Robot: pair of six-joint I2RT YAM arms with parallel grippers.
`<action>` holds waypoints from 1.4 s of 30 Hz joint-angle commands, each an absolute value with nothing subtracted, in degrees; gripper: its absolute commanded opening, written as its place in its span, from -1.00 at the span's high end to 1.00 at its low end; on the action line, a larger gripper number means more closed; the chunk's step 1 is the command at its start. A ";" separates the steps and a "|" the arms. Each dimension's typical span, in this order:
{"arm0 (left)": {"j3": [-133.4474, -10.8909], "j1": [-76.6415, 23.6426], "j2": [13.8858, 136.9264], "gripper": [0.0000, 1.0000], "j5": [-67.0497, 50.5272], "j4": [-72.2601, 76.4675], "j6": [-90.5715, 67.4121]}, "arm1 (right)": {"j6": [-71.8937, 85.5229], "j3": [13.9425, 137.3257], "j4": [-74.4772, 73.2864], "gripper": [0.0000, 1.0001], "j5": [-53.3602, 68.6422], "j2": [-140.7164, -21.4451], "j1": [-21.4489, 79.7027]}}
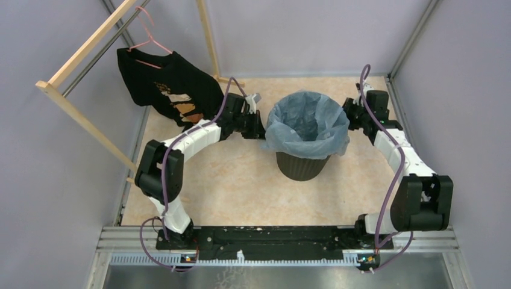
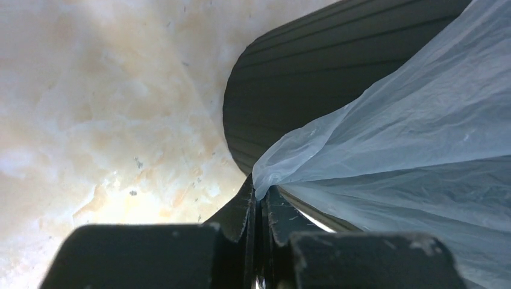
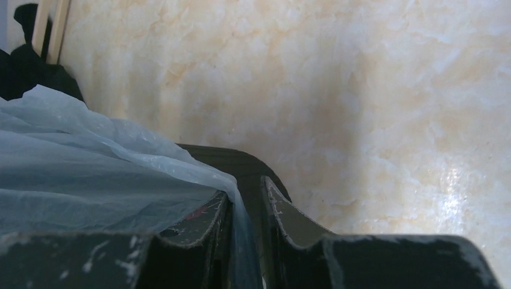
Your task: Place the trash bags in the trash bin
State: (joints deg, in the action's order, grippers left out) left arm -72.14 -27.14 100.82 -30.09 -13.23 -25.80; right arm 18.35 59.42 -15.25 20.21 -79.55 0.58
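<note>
The round black trash bin (image 1: 301,165) stands mid-table with the pale-blue trash bag (image 1: 307,120) inside it, its film draped out over the rim. My left gripper (image 1: 260,127) is at the bin's left rim. In the left wrist view it (image 2: 260,192) is shut on a corner of the bag (image 2: 391,132), beside the ribbed bin wall (image 2: 289,90). My right gripper (image 1: 349,117) is at the bin's right rim. In the right wrist view its jaws (image 3: 247,192) stand slightly apart, and the bag's edge (image 3: 90,180) hangs between them against the left finger, above the bin rim (image 3: 241,162).
A black T-shirt (image 1: 169,87) hangs on a pink hanger from a wooden rack (image 1: 90,42) at the back left, close behind my left arm. Its dark cloth also shows in the right wrist view (image 3: 24,72). Grey walls enclose the marbled table (image 1: 241,186).
</note>
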 commanded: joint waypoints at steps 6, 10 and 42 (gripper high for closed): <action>-69.95 -27.75 93.81 0.71 -24.87 -15.58 -22.77 | 18.98 60.65 -19.98 0.34 15.93 -74.54 0.18; -70.03 -27.80 90.50 0.33 -23.21 -17.15 -21.94 | 18.89 61.44 -24.38 -0.10 8.77 -67.11 0.19; -60.60 -33.29 88.46 0.69 -19.29 -15.21 -24.32 | 27.92 37.92 -17.94 0.42 18.28 -56.80 0.18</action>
